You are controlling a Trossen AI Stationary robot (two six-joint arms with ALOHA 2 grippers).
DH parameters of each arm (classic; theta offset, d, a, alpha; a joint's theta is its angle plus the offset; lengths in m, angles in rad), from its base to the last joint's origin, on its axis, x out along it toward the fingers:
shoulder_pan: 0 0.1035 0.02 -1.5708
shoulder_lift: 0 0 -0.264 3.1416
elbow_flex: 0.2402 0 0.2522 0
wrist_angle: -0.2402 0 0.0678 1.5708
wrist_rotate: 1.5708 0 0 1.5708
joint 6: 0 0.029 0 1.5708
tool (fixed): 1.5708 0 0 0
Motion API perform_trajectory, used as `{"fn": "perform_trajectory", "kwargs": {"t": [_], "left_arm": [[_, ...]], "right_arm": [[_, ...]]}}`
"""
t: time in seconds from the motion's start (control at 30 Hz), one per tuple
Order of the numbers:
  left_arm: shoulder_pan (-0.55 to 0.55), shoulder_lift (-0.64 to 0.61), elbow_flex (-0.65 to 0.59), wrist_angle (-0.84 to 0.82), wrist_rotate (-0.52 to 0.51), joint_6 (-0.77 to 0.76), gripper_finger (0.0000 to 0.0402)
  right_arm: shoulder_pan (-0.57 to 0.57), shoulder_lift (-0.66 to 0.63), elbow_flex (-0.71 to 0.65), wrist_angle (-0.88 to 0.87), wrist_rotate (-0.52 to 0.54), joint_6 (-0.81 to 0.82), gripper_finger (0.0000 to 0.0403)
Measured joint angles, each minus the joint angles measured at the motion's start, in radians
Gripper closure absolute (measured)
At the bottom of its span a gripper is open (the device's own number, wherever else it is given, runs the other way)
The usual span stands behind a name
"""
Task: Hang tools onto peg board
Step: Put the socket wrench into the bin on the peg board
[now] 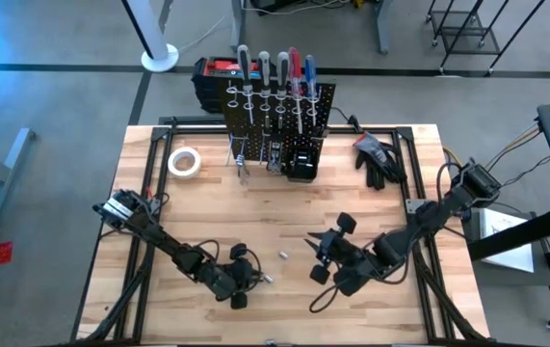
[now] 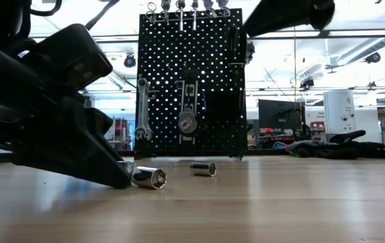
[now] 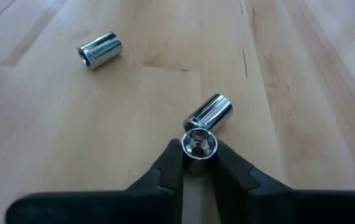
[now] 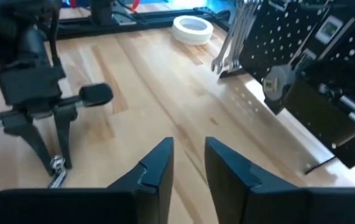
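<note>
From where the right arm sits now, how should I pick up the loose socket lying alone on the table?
Grip the lone socket across its smooth round wall, coming straight down with the right end effector. It lies on its side, clear of the other sockets.

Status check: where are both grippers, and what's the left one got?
Left gripper low on the table, fingers shut on a silver socket. Right gripper open, empty, facing the peg board. Second socket loose on the table. Nothing blocking.

2 glossy chromed metal sockets (image 3: 205, 127) lie on smooth pale wood table (image 3: 53, 124); peg board (image 2: 191, 81) matt black.
</note>
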Motion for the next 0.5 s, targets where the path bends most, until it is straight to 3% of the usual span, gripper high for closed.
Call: {"fn": "perform_trajectory", "kwargs": {"t": [0.23, 0.5], "left_arm": [[0.053, 0.001, 0.046, -0.019, 0.001, 0.059, 0.0353], [0.181, 0.001, 0.211, -0.121, 0.001, 0.25, 0.0351]], "right_arm": [[0.014, 0.0, -0.042, 0.0, 0.0, 0.066, 0.0394], [0.062, 0.0, -0.043, 0.001, 0.0, 0.084, 0.0401]]}}
